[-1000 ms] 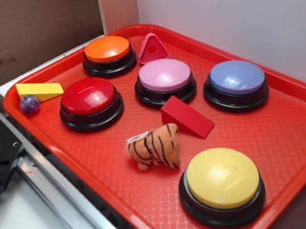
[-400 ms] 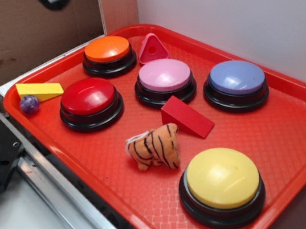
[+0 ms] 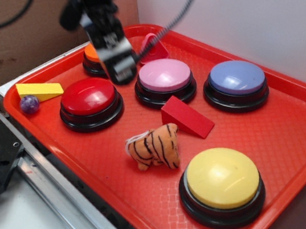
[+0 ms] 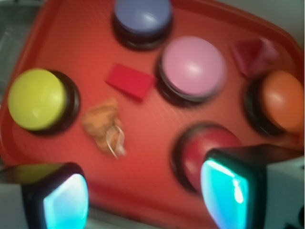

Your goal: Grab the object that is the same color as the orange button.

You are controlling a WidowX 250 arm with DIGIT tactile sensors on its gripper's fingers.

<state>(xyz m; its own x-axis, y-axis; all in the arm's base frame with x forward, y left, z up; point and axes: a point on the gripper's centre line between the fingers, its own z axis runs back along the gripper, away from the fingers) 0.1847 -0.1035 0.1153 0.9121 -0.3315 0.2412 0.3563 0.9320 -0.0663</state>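
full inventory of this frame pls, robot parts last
tray: 1, red, holds everything below
orange button: 1, orange top, black base, tray's far left corner, partly hidden by the gripper in the exterior view
red button: 1, red top, near left
pink button: 1, pink top, middle back
purple button: 1, blue-purple top, back right
yellow button: 1, yellow top, near right
plush tiger: 1, orange with black stripes, between the red and yellow buttons
red wedge block: 1, red, centre
yellow wedge block: 1, yellow, left edge
small ball: 1, purple, beside the yellow wedge
pink triangular piece: 1, pink, back
gripper: 1, black, open, above the tray by the red button
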